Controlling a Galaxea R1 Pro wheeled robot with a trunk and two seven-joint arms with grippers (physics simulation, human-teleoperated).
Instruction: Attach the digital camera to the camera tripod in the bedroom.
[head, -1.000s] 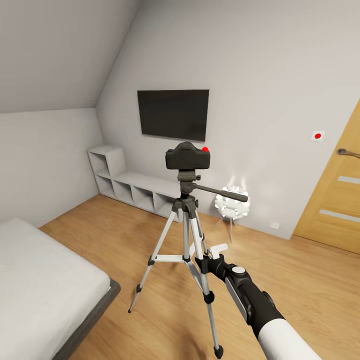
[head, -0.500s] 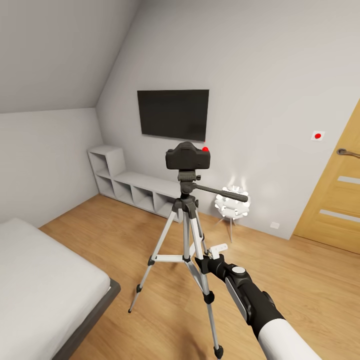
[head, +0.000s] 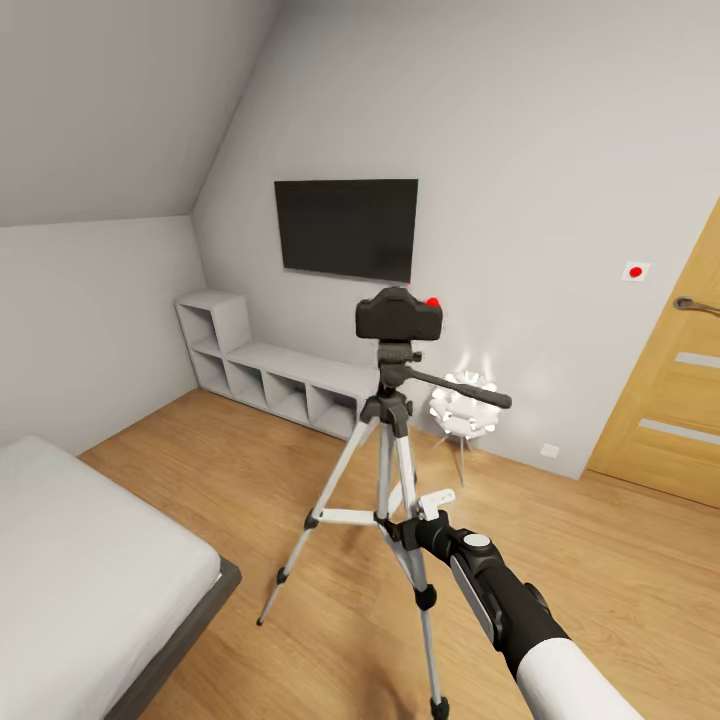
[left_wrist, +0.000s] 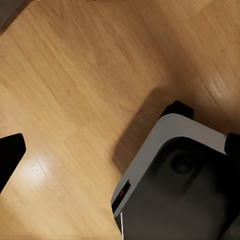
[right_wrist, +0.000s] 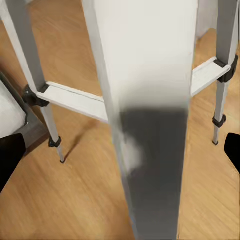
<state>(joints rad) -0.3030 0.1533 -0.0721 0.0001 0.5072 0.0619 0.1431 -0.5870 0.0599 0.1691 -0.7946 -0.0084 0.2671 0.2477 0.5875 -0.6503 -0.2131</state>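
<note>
Black digital camera (head: 399, 317) atop ungripped camera tripod (head: 392, 470).

Attic bedroom in a home, sloped grey ceiling (head: 110, 90), white bed (head: 80, 570), wall-mounted TV (head: 346, 228), low white cubby shelf (head: 262, 375), wood floor (head: 600, 560), oak door (head: 675, 390)

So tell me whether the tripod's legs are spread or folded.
Spread: the tripod's three silver legs splay apart on the wood floor, braces extended.
</note>
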